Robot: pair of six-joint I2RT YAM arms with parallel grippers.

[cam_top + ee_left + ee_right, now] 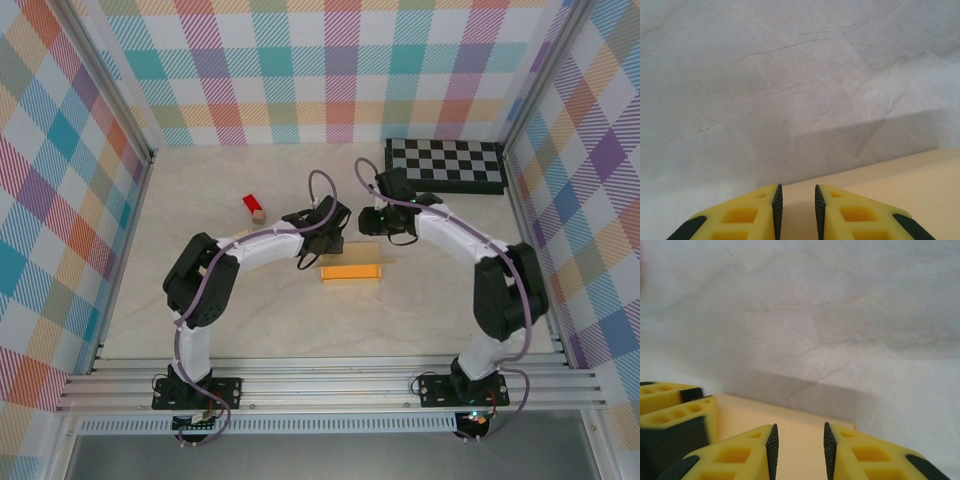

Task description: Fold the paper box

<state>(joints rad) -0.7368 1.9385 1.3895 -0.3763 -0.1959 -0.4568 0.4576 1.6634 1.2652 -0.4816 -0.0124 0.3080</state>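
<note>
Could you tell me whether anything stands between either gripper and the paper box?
Nothing visible does. The left gripper and the right gripper are both directly at the paper box, its pale panel showing between their fingers. The red block and the checkerboard lie well off to the sides.

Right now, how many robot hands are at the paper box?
2. The left hand is at the far left edge of the paper box; the right hand is close beside it, toward the far right.
</note>
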